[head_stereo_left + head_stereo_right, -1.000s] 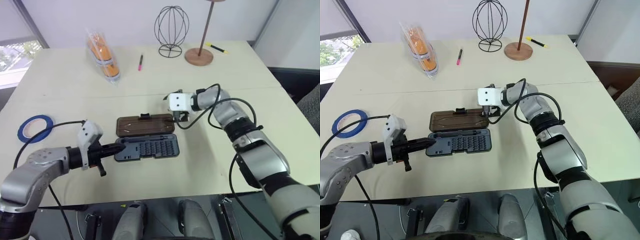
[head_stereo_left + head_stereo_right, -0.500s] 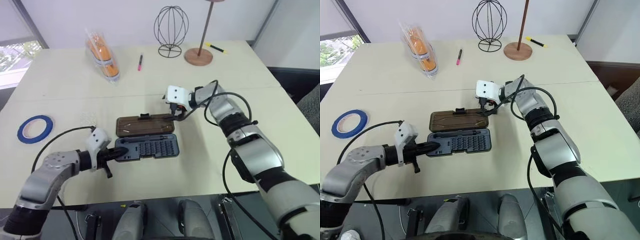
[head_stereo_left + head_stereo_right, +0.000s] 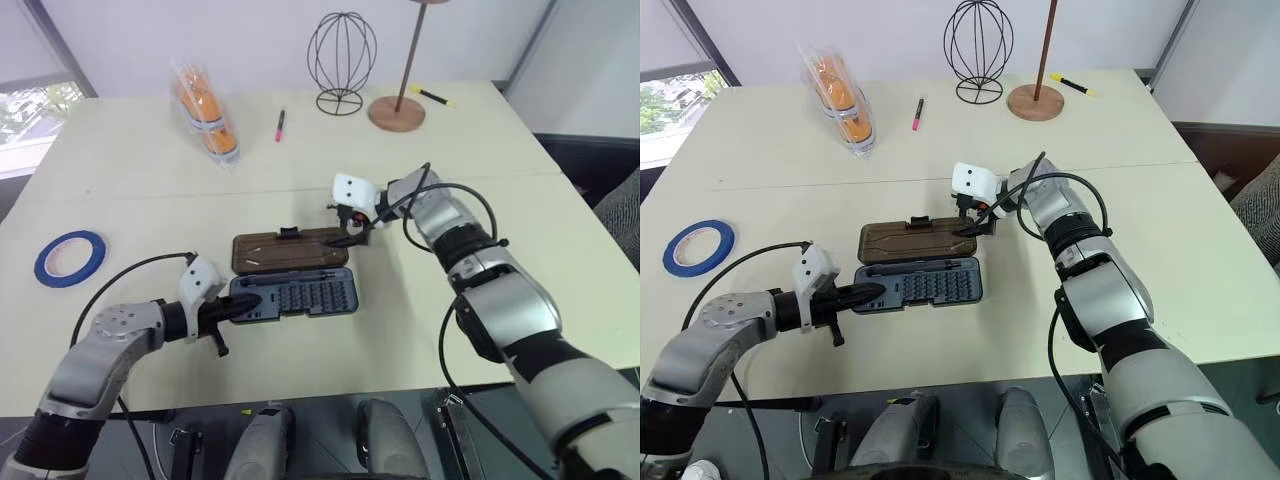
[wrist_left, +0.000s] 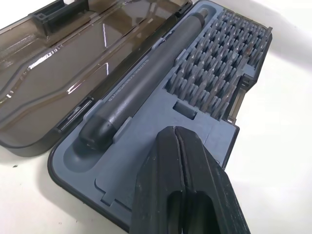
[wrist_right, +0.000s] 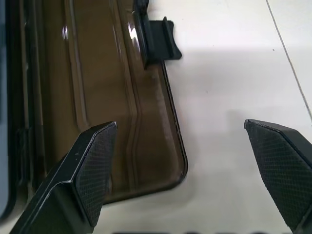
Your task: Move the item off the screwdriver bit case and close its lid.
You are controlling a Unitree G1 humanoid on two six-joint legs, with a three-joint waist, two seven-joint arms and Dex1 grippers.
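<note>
Our right tool (image 5: 183,168) stands spread wide over the lid's (image 3: 290,250) right corner; our left tool (image 4: 183,183), pinched together, presses the screwdriver bit case (image 3: 295,297) down; the lid looks light, stiff, slippery, best lifted under its edge; the tape roll (image 3: 70,256) lies well apart on the desk (image 3: 130,180).

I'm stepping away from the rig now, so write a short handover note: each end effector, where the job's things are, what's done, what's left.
Left end effector: shut, holding nothing, tips resting on the left end of the screwdriver bit case.
Right end effector: open, holding nothing, poised at the right corner of the lid.
Blue tape roll: flat on the table, far left, well clear of the case.
Case: open, lid folded back flat on the table, latch tab on its far edge.
Done: the tape is off the case.
Left: swing the lid over and latch it.
</note>
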